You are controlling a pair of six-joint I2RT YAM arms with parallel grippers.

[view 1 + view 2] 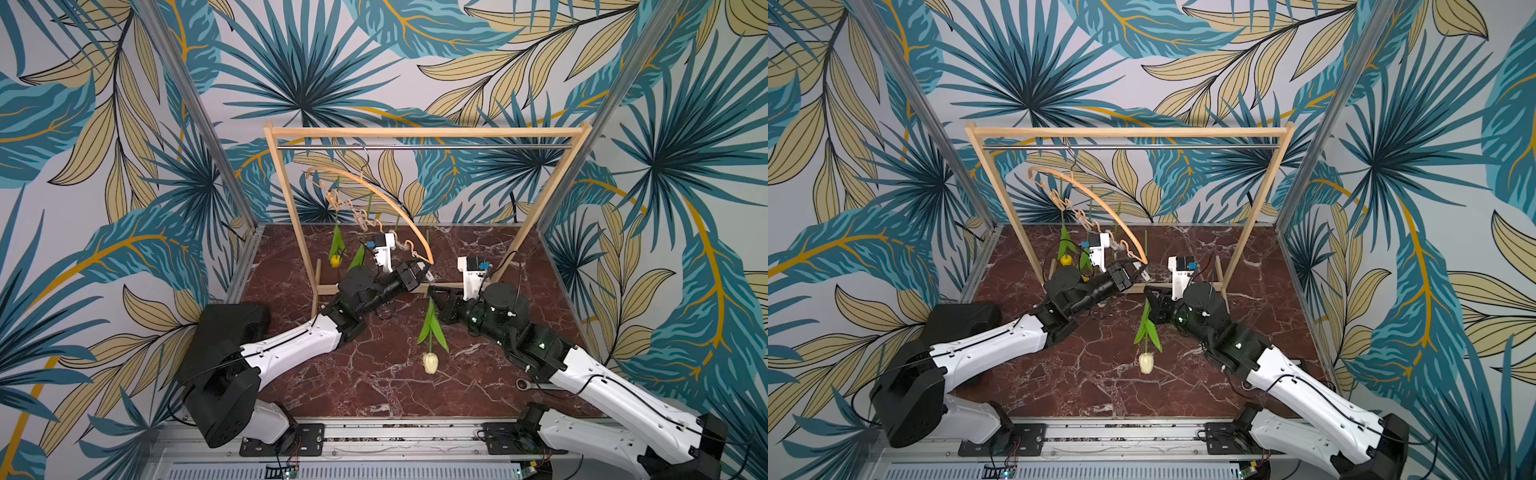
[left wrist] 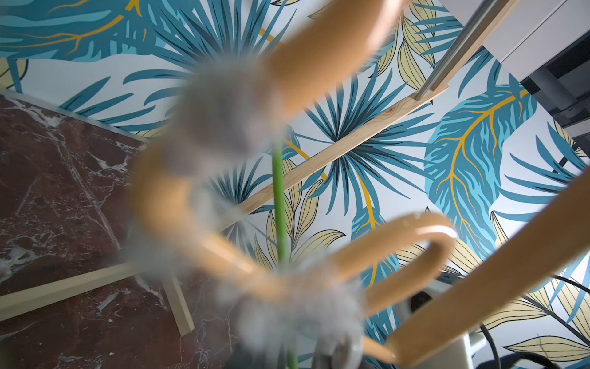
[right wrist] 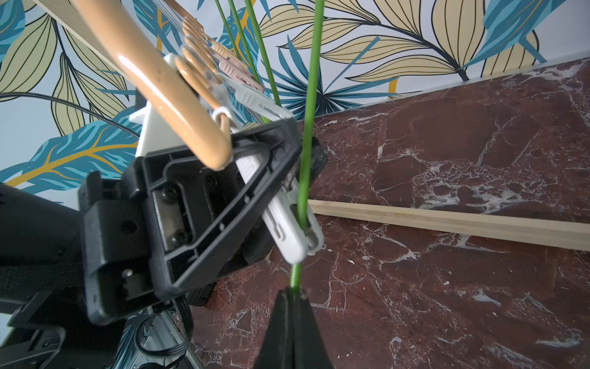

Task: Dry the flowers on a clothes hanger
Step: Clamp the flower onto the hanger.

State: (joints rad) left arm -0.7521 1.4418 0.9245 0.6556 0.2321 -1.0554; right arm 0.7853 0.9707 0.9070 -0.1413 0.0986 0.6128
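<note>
**Cream-white tulip**: hangs head-down over the front middle of the desk in both top views. The head is lowest, the leaves are above it, and the stem runs up into the right pincer.

**Right pincer:** closed on that stem just above the leaves. In the right wrist view the black fingertips meet around the green stem, and their lower part is cut off by the frame edge.

**White clip**: above the grip, the stem passes through the clip's mouth. The clip hangs at the low end of the clothes hanger. The mouth is possibly closed on the stem, but the angle does not settle it.

**Left pincer**: clamped on the white clip's body, with the clip between its jaws.

**Hanger:** hooked on the metal rail of the wooden rack. It tilts steeply, with the far end high and the near end low at the left pincer.

**Other flowers:** the yellow tulip is clipped to the hanger, head down. Two more stems hang beside it. Their heads are hidden behind the left arm, so their colours are unreadable.

**Left wrist view:** mostly blur. The wavy bar and the clips near the lens are smeared.
</note>
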